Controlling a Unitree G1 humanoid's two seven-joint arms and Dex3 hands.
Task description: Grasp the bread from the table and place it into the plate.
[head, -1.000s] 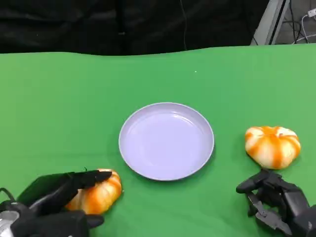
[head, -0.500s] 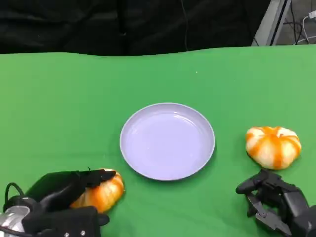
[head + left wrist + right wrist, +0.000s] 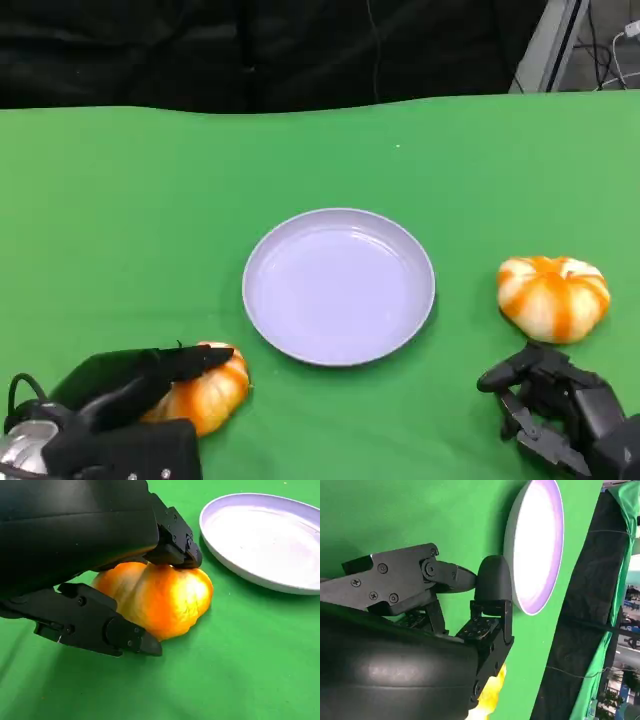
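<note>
The bread (image 3: 205, 392) near the front-left of the green worktop (image 3: 120, 230) is an orange-and-cream striped bun, sitting on the cloth just off the near-left rim of the plate (image 3: 339, 286). The left robot hand (image 3: 130, 400) is open around it: in the left wrist view one finger (image 3: 172, 542) is over the top of the bun (image 3: 160, 597) and another (image 3: 100, 627) lies along its lower side, so it's between them but not yet clamped. It looks like it's resting on the cloth, but I can't tell for sure.

The plate is pale lilac, round and shallow, in the middle of the worktop, with a strip of green between it and the bun.

On the far right there's a second bun (image 3: 553, 296), same striped look, well apart from the plate. The right robot hand (image 3: 555, 405) sits just in front of it with fingers curled in, holding nothing.

From the head view, the left robot hand covers the near-left half of the first bun. In the right wrist view the robot hand's shell blocks most of the frame, with just a yellow sliver of the second bun (image 3: 490, 692) poking out, and the plate (image 3: 540, 545) showing edge-on.
</note>
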